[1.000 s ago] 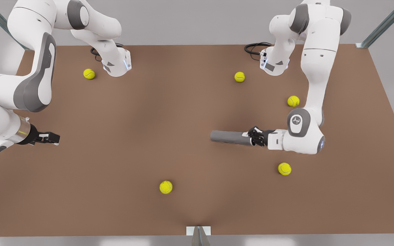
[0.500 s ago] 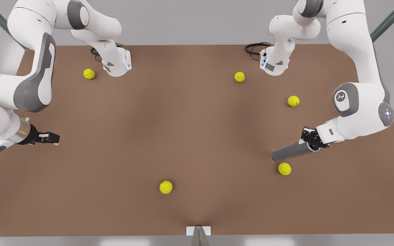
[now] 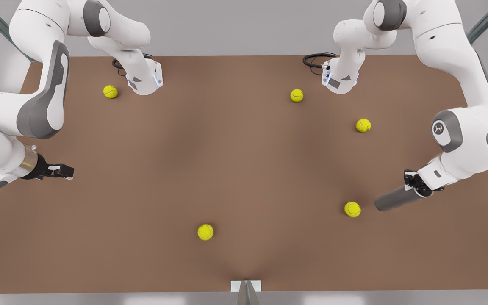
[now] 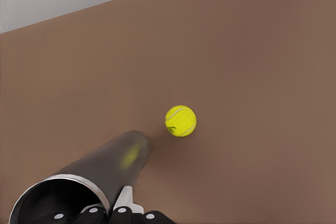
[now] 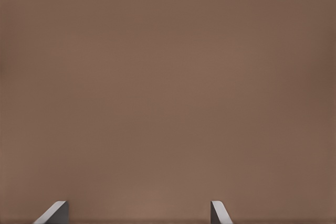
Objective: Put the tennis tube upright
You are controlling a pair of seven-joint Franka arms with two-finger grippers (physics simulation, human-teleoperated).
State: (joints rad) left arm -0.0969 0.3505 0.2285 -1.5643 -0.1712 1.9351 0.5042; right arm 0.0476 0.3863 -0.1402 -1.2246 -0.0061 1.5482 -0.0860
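I have the brown surface (image 3: 227, 169) spread under both arms, with 5 yellow tennis balls (image 3: 205, 231) scattered over it, well apart from one another.

My left arm, on the front view's right, carries the tennis tube (image 3: 394, 200). The left tool (image 3: 413, 184) is clamped on the tube near its open end, so the long body sticks out ahead of the wrist, slanting down toward the surface, neither flat nor upright. I judge that an end grip was chosen so that turning the wrist swings the whole tube to vertical with its far, closed end going down first. The tube sits near the surface's edge at the front view's right, its far end close to 1 ball (image 3: 352, 209) but apart from it.

From the left wrist I look down past the hollow mouth with its pale rim (image 4: 58, 192); what I can see of the inside is dark, with no ball showing in it.

My right tool (image 3: 59, 170) waits low at the front view's left, spread wide, holding nothing.
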